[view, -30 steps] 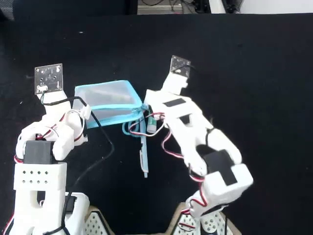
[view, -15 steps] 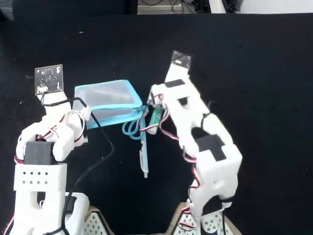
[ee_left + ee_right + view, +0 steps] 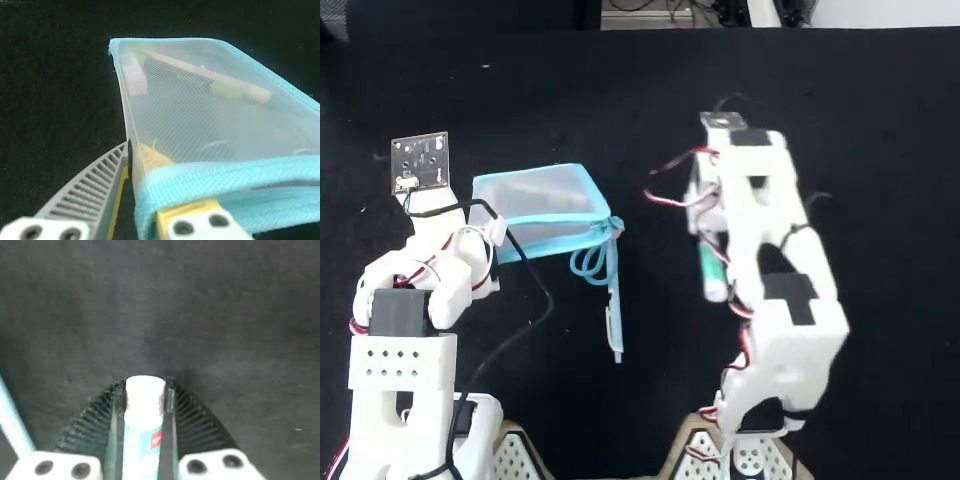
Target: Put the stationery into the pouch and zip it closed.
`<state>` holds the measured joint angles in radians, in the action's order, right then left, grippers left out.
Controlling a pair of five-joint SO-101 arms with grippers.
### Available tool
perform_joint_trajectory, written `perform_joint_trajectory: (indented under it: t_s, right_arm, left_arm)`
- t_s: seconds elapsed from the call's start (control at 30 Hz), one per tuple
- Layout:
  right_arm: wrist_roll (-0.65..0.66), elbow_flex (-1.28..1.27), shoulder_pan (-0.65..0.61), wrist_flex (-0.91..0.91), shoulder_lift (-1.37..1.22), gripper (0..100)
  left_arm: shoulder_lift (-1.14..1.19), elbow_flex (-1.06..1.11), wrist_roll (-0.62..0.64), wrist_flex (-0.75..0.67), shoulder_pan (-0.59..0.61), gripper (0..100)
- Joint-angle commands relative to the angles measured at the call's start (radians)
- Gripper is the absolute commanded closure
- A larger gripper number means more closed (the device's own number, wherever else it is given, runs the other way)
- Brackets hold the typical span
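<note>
Holding a white-capped cylindrical tube with a green-and-red label: right gripper fingers are clamped on it from both sides, cap end poking out past the tips. In the high view the tube hangs under the right arm at centre-right, off the black tabletop as far as I can judge.

Other side: left gripper fingers are pinched on the lower-left corner of the light-blue mesh zip pouch, gripping its thick blue edge band. Pouch sits upper left of centre, long axis roughly left-right with a slight tilt. Through the mesh: 1 white pen with a green band and 1 small white block, so at least 2 items are in.

On the tabletop below the pouch's right corner: a light-blue cord loop and a slim light-blue stick lying top-to-bottom in frame. Can't tell if the stick is a pen or part of the strap.

Key geometry: pouch is left of the tube, well apart, with cord and stick between them. Tube's long axis runs roughly top-to-bottom in frame; pouch's banded edge runs roughly left-right. Right arm delivers, left arm anchors. My read: tube has to travel left and turn in toward the pouch's right end. Can't tell whether the mouth is open there. Zip not done yet, I'd judge.
</note>
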<state>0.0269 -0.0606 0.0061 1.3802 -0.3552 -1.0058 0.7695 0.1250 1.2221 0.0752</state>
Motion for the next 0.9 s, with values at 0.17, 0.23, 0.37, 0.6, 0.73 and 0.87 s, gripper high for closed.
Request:
perform_joint_trajectory:
  t_s: [0.17,0.23,0.37,0.6,0.73,0.87]
  right_arm:
    - [0.341,-0.372,0.066,-0.388,0.260,98.2]
    - [0.394,-0.403,0.038,-0.402,0.271,98.2]
    - [0.411,-0.400,-0.002,-0.367,0.271,86.4]
    - [0.414,-0.263,-0.005,-0.133,0.271,74.4]
    - [0.414,-0.191,-0.005,-0.061,0.268,81.6]
    - [0.414,-0.140,-0.015,-0.026,0.203,79.6]
  left_arm:
    - [-0.002,-0.008,0.002,0.000,0.004,97]
    - [-0.002,-0.010,0.002,0.002,0.008,97]
    - [-0.002,-0.008,0.002,0.002,0.008,97]
    - [-0.002,-0.008,0.002,0.003,0.010,97]
    - [-0.002,-0.008,0.002,0.003,0.010,97]
    - [-0.002,-0.008,0.002,0.003,0.010,97]
